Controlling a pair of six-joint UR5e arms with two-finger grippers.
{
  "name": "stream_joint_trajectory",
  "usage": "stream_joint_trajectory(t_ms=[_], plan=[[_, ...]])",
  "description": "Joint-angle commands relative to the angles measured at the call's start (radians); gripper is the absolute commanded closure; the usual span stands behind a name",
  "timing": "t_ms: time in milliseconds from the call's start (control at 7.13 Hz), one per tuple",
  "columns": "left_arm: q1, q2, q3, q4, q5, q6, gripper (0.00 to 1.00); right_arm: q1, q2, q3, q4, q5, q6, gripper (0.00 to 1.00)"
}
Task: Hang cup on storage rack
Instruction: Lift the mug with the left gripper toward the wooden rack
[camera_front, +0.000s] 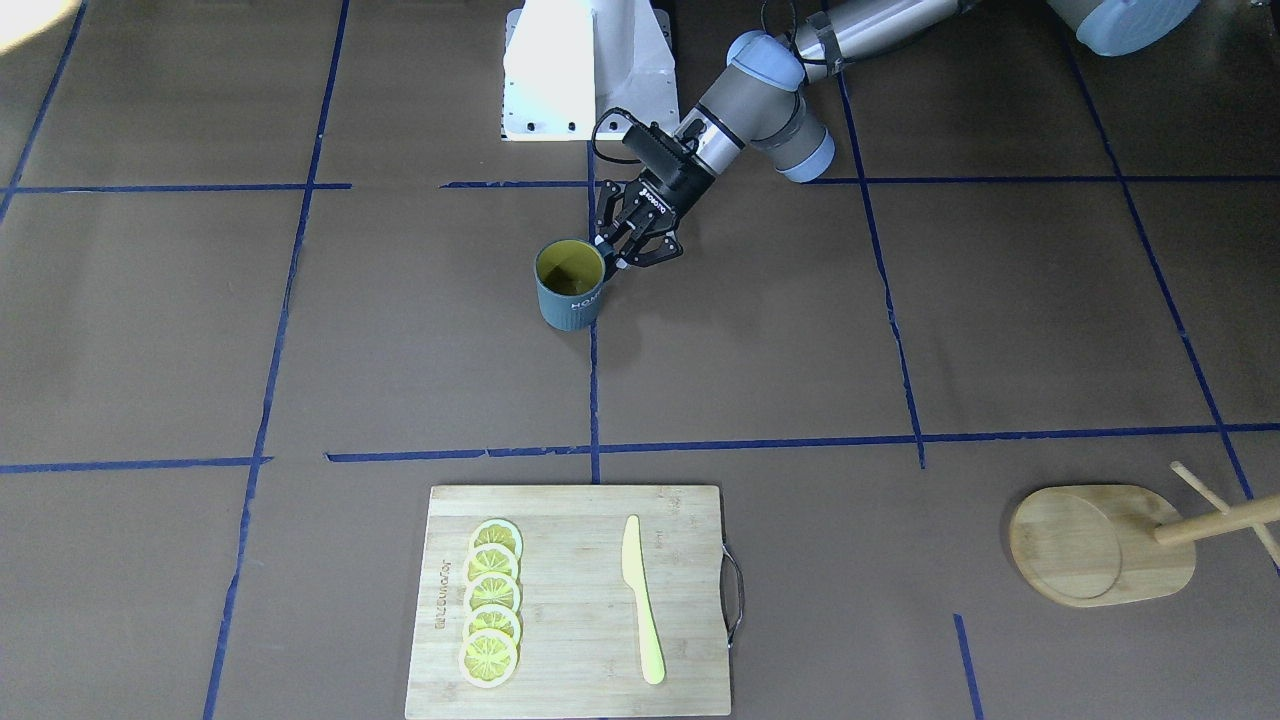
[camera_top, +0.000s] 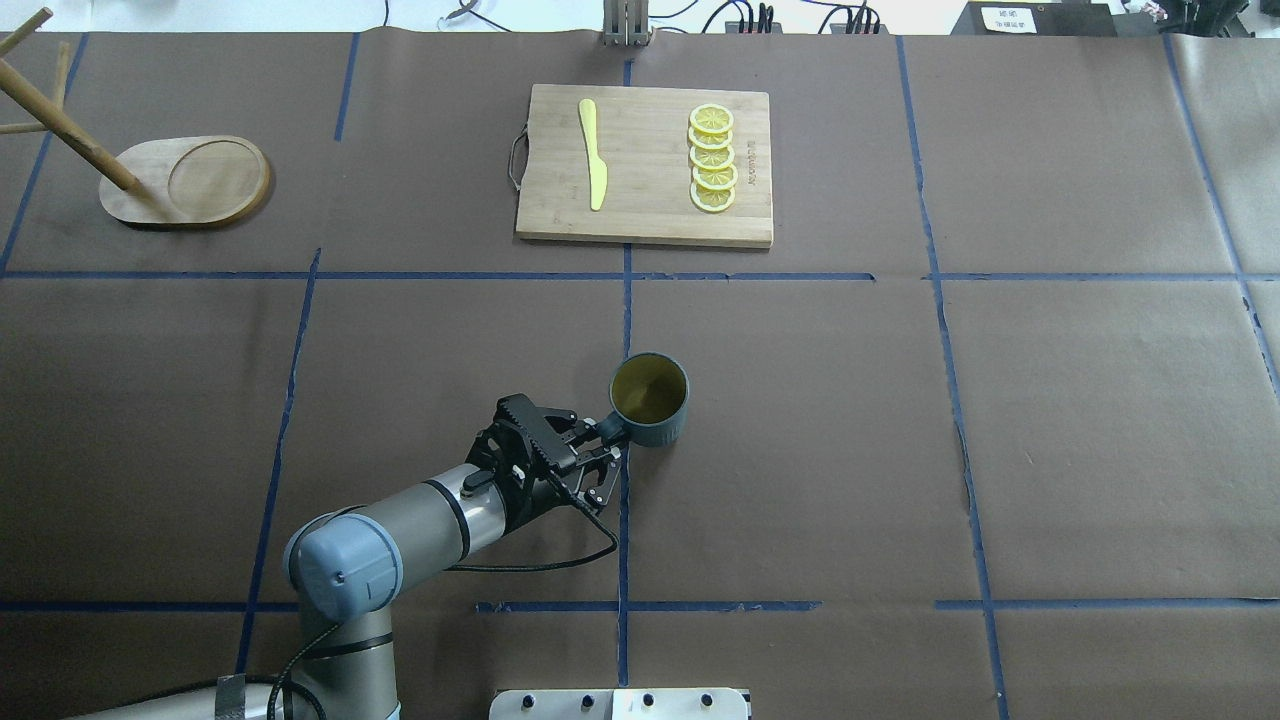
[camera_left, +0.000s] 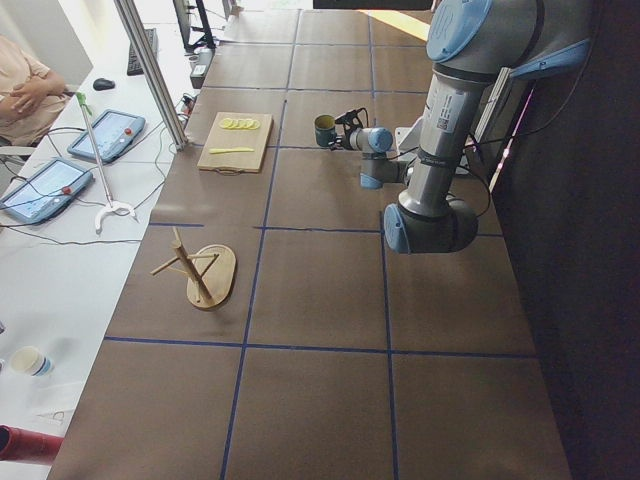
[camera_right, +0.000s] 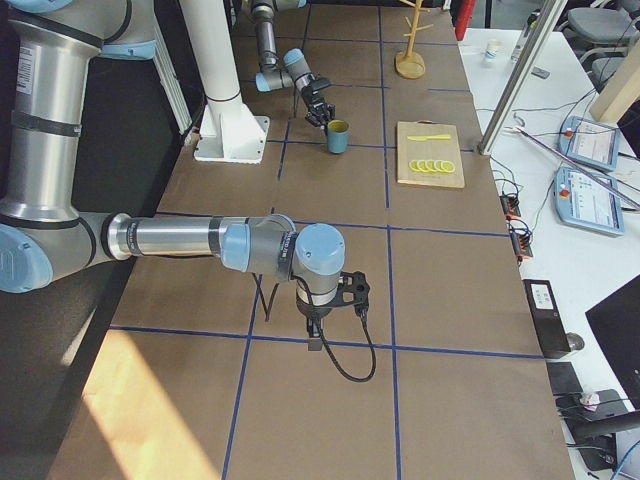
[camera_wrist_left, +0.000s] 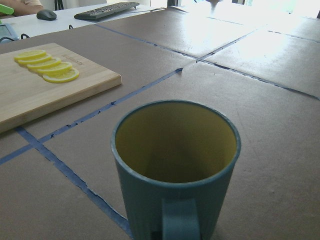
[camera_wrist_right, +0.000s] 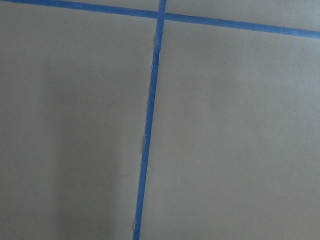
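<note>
The cup (camera_front: 569, 291) stands upright on the table near the middle, yellow inside, with white lettering on its side. It also shows in the overhead view (camera_top: 650, 402) and fills the left wrist view (camera_wrist_left: 176, 165), handle towards the camera. My left gripper (camera_front: 619, 262) is at the cup's handle, its fingers drawn together on it (camera_top: 611, 442). The storage rack (camera_front: 1100, 545) stands far off at the table's left far corner (camera_top: 185, 180), nothing on its pegs. My right gripper (camera_right: 335, 300) shows only in the exterior right view, low over bare table; I cannot tell its state.
A bamboo cutting board (camera_top: 645, 165) with a yellow knife (camera_top: 593, 152) and several lemon slices (camera_top: 713, 157) lies beyond the cup. Blue tape lines cross the brown table cover. The robot's white base (camera_front: 588, 70) stands behind the cup.
</note>
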Motion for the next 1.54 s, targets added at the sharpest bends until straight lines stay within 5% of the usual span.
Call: stream_joint_trajectory(t_ms=[0, 701, 982, 1402], plan=[[-0.015, 0.052, -0.131, -0.014, 0.0, -0.131, 1.0, 0.0, 0.003, 0.001, 0.0, 0.0, -0.001, 0.0], [-0.228, 0.12, -0.222, -0.025, -0.006, -0.894, 1.0, 0.0, 0.007, -0.001, 0.029, 0.0, 0.004, 0.0], [-0.434, 0.129, -0.22, -0.025, -0.257, -1.3, 1.0, -0.002, 0.009, -0.001, 0.029, 0.0, 0.004, 0.0], [-0.662, 0.143, -0.196, -0.023, -0.371, -1.748, 1.0, 0.0, 0.009, 0.001, 0.029, 0.0, -0.001, 0.0]])
